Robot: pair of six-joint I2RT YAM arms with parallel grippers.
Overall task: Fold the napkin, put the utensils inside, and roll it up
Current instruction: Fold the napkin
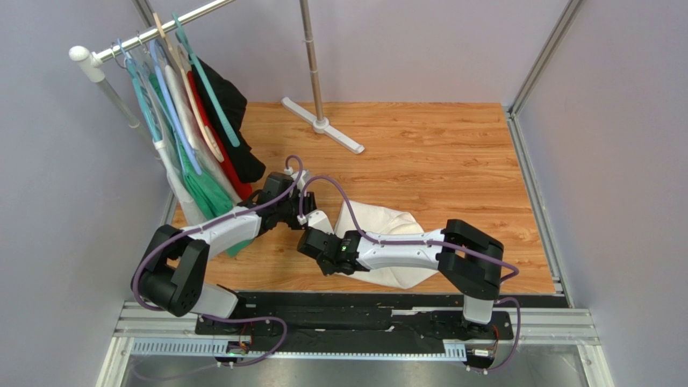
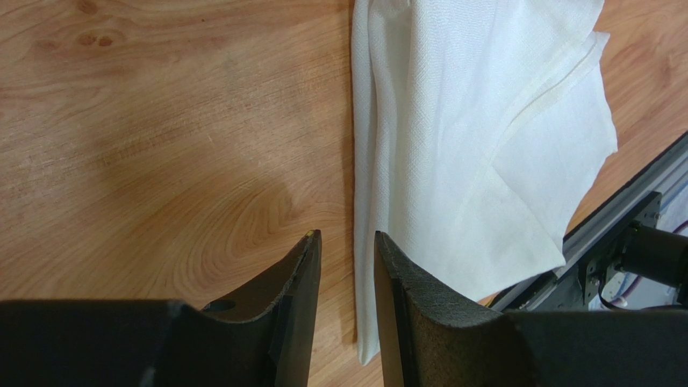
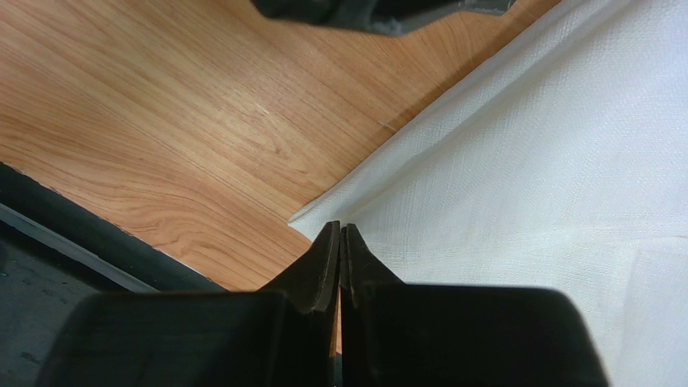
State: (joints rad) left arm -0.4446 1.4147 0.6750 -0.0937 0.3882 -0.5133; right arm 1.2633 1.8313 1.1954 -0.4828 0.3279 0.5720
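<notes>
The white napkin [image 1: 388, 230] lies crumpled on the wooden table, partly under my right arm. In the left wrist view the napkin [image 2: 468, 121] hangs in loose folds, and its long edge runs down between the fingers. My left gripper [image 2: 347, 235] is open, its jaws standing either side of that edge without closing on it; from above the left gripper [image 1: 311, 216] sits at the cloth's left end. My right gripper [image 3: 340, 227] is shut, with its tips pinched on the near corner of the napkin [image 3: 525, 161]; from above the right gripper [image 1: 313, 243] is just in front of the left one. The utensils are out of view.
A clothes rail with several hung garments [image 1: 194, 121] stands at the back left. Its stand foot [image 1: 323, 125] rests on the table behind. The black rail [image 1: 363, 302] runs along the table's near edge, close to the napkin [image 2: 614, 234] and the right gripper [image 3: 73, 234].
</notes>
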